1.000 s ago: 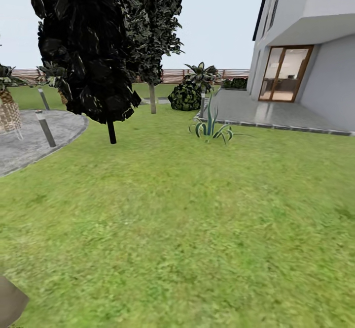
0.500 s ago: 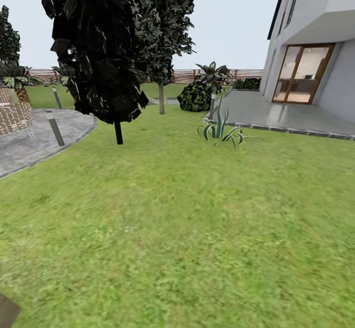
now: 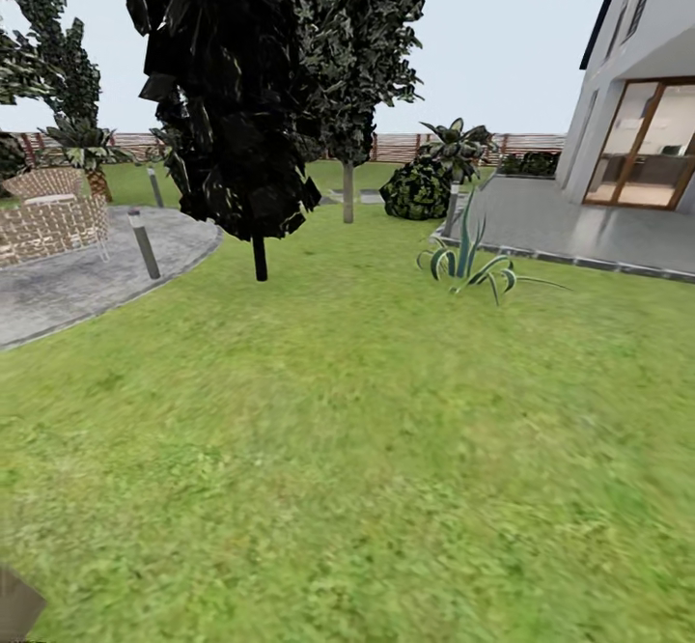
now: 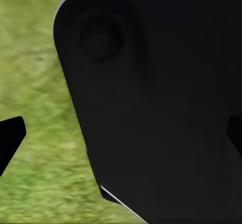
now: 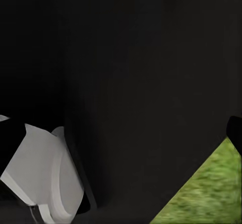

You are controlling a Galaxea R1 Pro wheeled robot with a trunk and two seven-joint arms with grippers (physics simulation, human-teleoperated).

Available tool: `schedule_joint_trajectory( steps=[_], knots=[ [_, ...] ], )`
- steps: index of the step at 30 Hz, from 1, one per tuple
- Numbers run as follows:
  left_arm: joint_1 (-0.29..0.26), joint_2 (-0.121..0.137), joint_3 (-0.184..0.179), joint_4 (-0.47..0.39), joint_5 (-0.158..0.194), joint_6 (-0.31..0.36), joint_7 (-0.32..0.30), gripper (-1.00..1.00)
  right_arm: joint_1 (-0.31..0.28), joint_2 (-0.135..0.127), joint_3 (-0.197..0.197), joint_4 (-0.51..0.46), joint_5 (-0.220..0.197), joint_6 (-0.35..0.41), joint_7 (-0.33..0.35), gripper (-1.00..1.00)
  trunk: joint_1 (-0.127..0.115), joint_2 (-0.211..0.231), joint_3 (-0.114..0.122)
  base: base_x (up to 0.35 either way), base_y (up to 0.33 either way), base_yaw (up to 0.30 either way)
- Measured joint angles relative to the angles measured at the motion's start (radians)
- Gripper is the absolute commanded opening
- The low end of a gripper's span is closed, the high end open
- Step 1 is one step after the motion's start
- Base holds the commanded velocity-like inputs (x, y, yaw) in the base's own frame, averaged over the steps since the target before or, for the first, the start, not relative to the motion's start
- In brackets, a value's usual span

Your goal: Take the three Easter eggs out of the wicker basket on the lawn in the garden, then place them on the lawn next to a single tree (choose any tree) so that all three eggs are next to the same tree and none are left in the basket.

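Note:
The Easter eggs and the wicker basket are out of view. The lawn (image 3: 367,431) spreads wide and green in the head view. A tree (image 3: 347,189) with a pale grey trunk and speckled green leaves stands far ahead, just behind a black-trunked tree (image 3: 259,257). In the left wrist view my left gripper (image 4: 121,135) is open, its dark fingertips (image 4: 10,141) at the picture's two edges, over grass and a black robot part (image 4: 161,98). My right gripper (image 5: 123,135) is open too, against a black robot part with a strip of grass (image 5: 206,193) beside it.
A grey paved patch (image 3: 77,281) with short bollards (image 3: 145,242) and wicker furniture (image 3: 53,213) lies to the left. A round dark bush (image 3: 417,189), a spiky plant (image 3: 470,262), a stone terrace (image 3: 569,223) and the house (image 3: 647,73) are to the right. A slat fence (image 3: 405,148) closes the back.
The whole head view has shifted: the camera has turned left, so trees, bush and house sit further right in the picture and more of the paved patch shows.

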Motion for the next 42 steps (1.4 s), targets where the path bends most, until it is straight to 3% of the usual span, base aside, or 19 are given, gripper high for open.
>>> schedule_joint_trajectory(
  steps=[20,42],
  knots=[
    [0.0,0.0,0.0,0.0,0.0,0.0,0.0,1.0,0.0,0.007,0.003,0.0,0.003,0.0,0.0,1.0,0.0,0.0,-0.01,0.307,-0.165,0.255],
    [0.0,0.0,0.0,0.0,0.0,0.0,0.0,1.0,0.0,0.011,0.0,0.0,0.003,0.0,0.0,1.0,0.0,0.0,-0.011,0.307,-0.165,0.015]
  ],
)
